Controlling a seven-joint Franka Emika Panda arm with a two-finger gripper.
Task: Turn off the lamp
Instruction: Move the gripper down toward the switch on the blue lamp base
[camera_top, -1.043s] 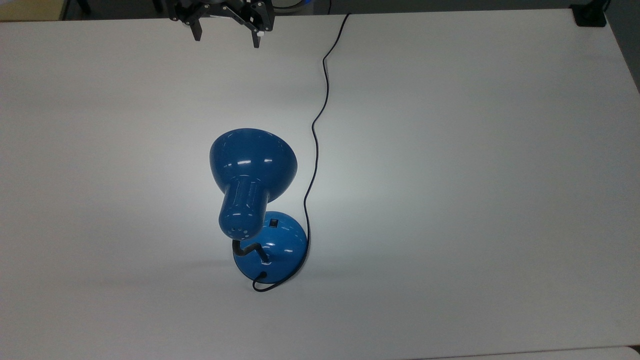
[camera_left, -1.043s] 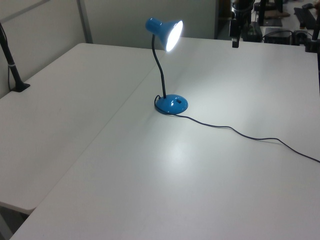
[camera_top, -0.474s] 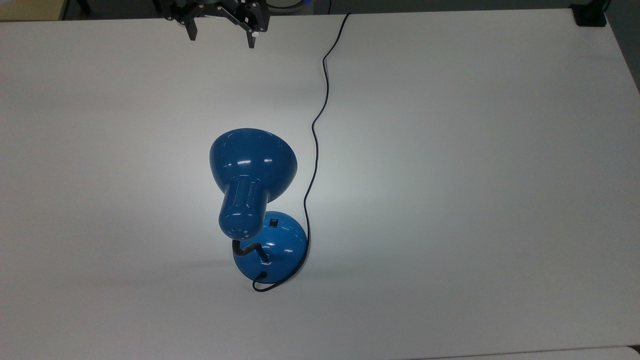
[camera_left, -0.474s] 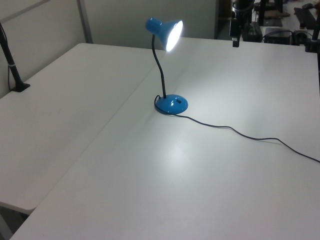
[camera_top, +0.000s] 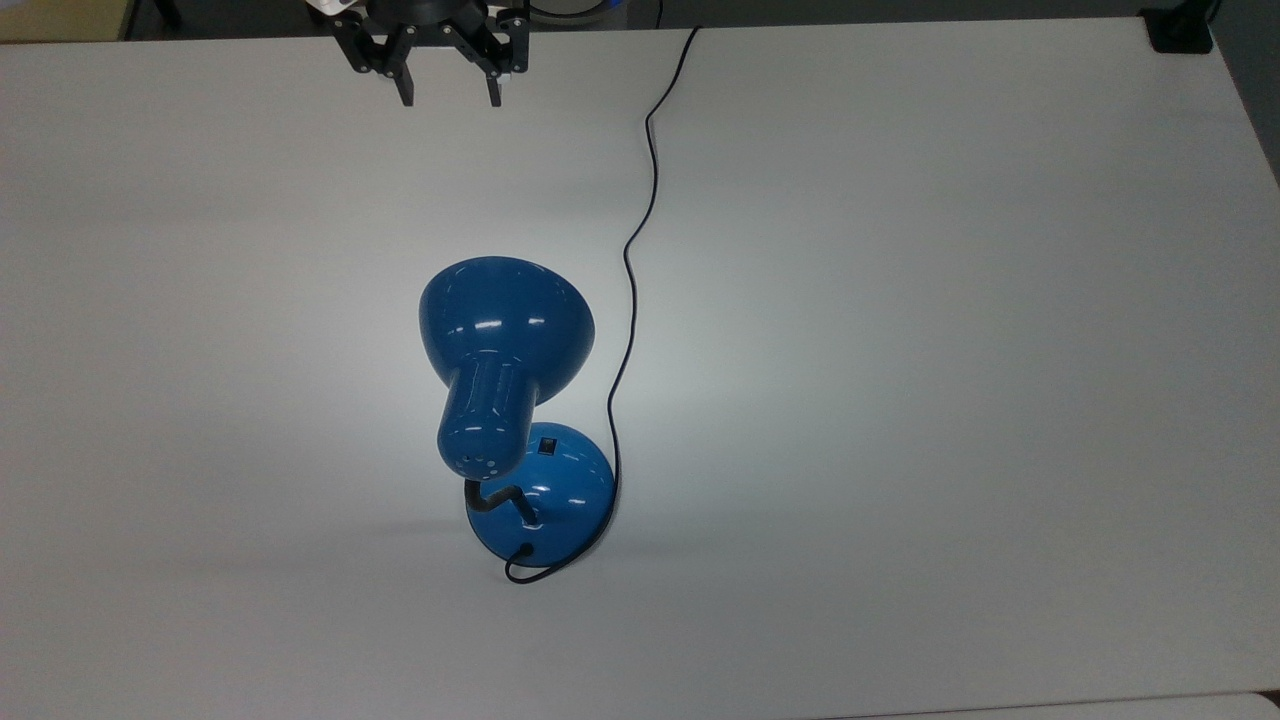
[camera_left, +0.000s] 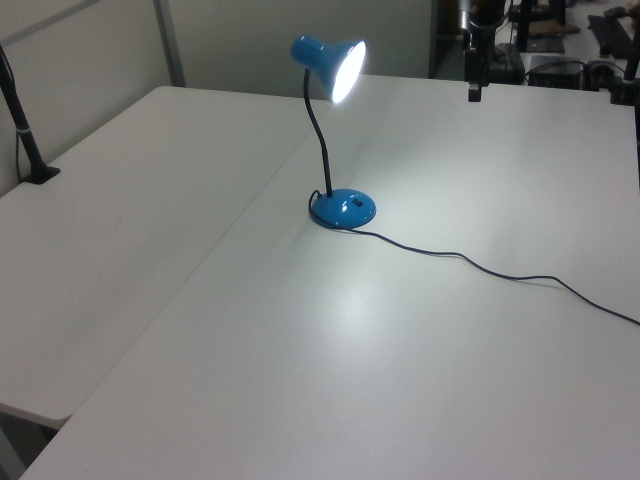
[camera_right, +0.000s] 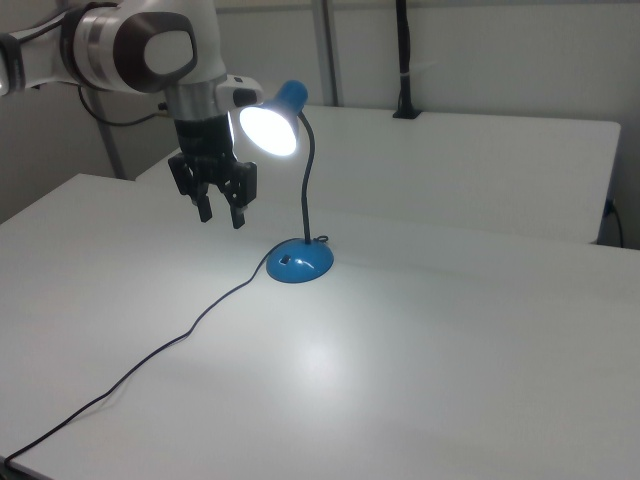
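Note:
The blue lamp (camera_top: 505, 345) stands mid-table and is lit, its shade (camera_left: 340, 66) glowing and casting a bright patch on the white table (camera_top: 900, 300). Its domed base (camera_top: 550, 490) carries a small black switch (camera_top: 546, 446); the switch also shows on the base (camera_right: 299, 263) in the right view. A black neck (camera_left: 319, 140) joins base and shade. My gripper (camera_top: 447, 100) hangs open and empty above the table's far edge at the top of the top view, well away from the lamp. In the right view the gripper (camera_right: 221, 216) hovers to the left of the shade (camera_right: 270, 125).
The lamp's black cord (camera_top: 640, 200) snakes from the base to the table's far edge, right of the gripper in the top view. A black clamp post (camera_left: 25, 140) stands on the adjoining table at the left view's left. A seam joins the two tables.
The gripper has turned about its axis and its fingers now stand closer together in the top view; it dipped slightly. The lamp stays lit and still.

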